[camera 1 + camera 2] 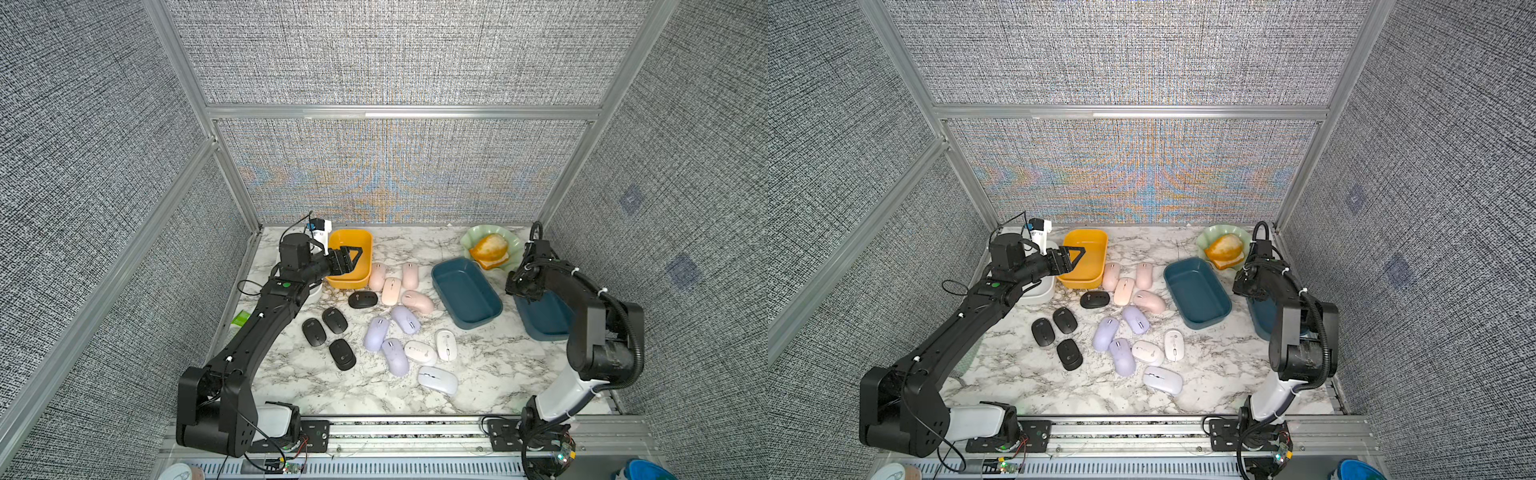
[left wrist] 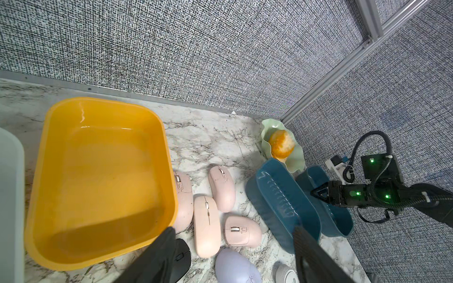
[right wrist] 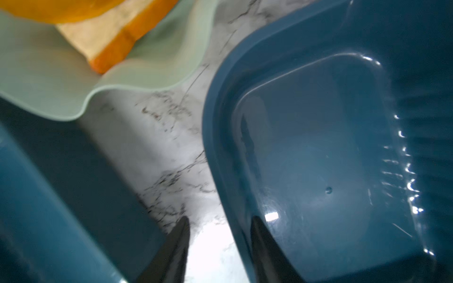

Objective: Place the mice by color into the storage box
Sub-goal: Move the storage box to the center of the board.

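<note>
Counter (image 1: 374, 395): all fourteen mice lie loose on it, none in a box.
- Black mice (image 1: 335, 320): four, on the left arm's side.
- Pink mice (image 1: 391, 291): four, bunched just beside the yellow box (image 1: 353, 243). In the left wrist view one is partly hidden behind its rim.
- Lilac mice (image 1: 376, 333): three, mid-counter.
- White mice (image 1: 446, 344): three, beside the lilac ones, toward the front edge.

Left fingers (image 2: 158, 258): spread wide with nothing between them, above the near corner of the yellow box.

Right fingers (image 3: 266, 254): apart and low between the two blue boxes (image 1: 465, 295) (image 1: 544, 322). The rim of one box runs between them, and a strip of counter shows between that rim and the outer finger, so they are not clamped. Which of the two boxes it is, I cannot tell.

Green dish (image 1: 471, 237) with a bread roll (image 1: 490, 245) sits at the back, near the blue boxes.
</note>
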